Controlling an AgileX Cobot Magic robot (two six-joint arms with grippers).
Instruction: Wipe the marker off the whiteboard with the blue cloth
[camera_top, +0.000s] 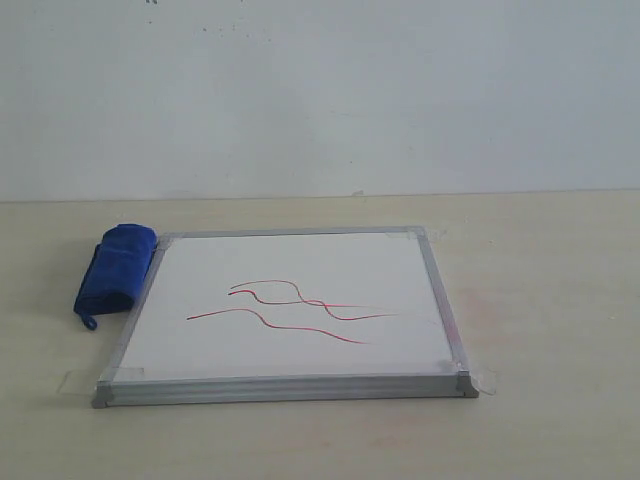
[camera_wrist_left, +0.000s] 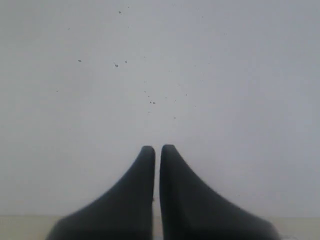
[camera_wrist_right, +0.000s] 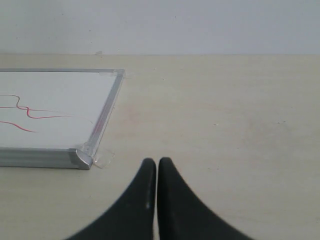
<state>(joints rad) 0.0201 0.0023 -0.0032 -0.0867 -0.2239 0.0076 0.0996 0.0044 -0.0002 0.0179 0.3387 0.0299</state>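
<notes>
Pale matte worktop (camera_top: 540, 300) carries everything, and wiping has not begun. Left tool (camera_wrist_left: 157, 150) and right tool (camera_wrist_right: 157, 162) each show smooth black tips pressed together, holding nothing. Thin wavy red marker (camera_top: 300, 304) crosses the glossy, metal-framed whiteboard (camera_top: 300, 260). Just beside the whiteboard's far left edge lies the soft, rolled blue cloth (camera_top: 117, 268). Next, a tool must part and grasp it.

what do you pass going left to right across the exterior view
blue cloth → whiteboard with red marker lines mid-board → clear tape at its near right corner → bare table
</notes>
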